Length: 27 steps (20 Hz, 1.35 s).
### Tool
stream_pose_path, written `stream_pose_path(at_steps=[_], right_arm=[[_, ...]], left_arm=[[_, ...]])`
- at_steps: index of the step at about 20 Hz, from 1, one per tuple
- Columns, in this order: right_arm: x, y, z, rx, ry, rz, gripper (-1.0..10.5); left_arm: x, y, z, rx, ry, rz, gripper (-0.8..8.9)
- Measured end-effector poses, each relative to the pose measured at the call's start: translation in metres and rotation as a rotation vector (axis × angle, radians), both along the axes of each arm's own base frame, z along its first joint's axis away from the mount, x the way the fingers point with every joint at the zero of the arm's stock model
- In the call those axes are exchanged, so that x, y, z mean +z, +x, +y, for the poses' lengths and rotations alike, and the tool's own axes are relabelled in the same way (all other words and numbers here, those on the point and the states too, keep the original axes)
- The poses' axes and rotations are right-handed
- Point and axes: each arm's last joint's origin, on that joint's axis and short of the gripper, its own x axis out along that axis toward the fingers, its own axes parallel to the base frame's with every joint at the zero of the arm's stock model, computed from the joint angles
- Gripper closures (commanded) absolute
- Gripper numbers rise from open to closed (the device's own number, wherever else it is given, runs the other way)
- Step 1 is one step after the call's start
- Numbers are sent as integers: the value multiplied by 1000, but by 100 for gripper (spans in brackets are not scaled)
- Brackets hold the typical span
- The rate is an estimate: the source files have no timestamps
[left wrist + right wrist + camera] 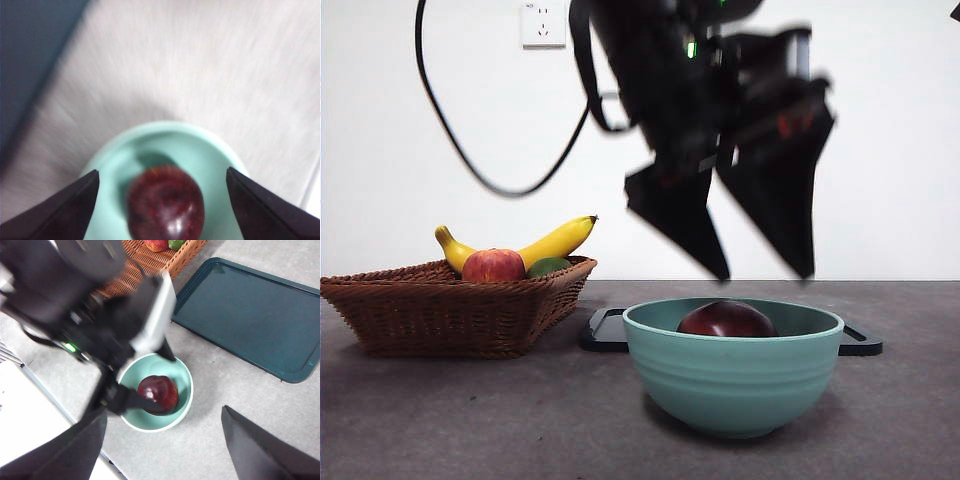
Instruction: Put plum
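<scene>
The plum (pixel 727 320) (pixel 166 205) (pixel 158 394), dark maroon and glossy, lies inside a teal bowl (pixel 732 380) (pixel 210 150) (pixel 186 382) at the table's front. My left gripper (pixel 768 270) (pixel 162 172) hangs just above the bowl, open, one jaw on either side of the plum and not touching it. My right gripper (pixel 164 410) is open and holds nothing. It is high up, looking down on the left arm and the bowl.
A wicker basket (pixel 450 310) at the left holds a banana (pixel 555 242), a red-and-yellow apple (pixel 493 266) and a green fruit (pixel 548 266). A dark flat tray (pixel 605 330) (pixel 250 315) lies behind the bowl. A black cable (pixel 470 165) hangs at the back left.
</scene>
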Motion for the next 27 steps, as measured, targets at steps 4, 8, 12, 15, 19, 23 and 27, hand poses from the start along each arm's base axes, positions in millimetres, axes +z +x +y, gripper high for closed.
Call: stream_pose_path(at_steps=[4,8,12,15,19,23,27], right_arm=[[0,0,0,0,0,-2,581],[0,0,0,0,0,-2,581],[0,0,0,0,1,-3,581],[0,0,0,0,1,-3,581],[1,1,0,0,3,-13,581],[1,1,0,0,3,-13,581],[1,1,0,0,3,-14,581]], left_arm=[[57,5,30,62,-134,-102,408],[111,12,87,205,-256,-206,408],[153,2,149,308,-370,-228,408],[172,-15,192,388,-409,-248,408],[156,-43,225,427,-423,-190,408],[103,-64,230,364,-423,-6,409],[54,-77,229,303,-404,201,409]])
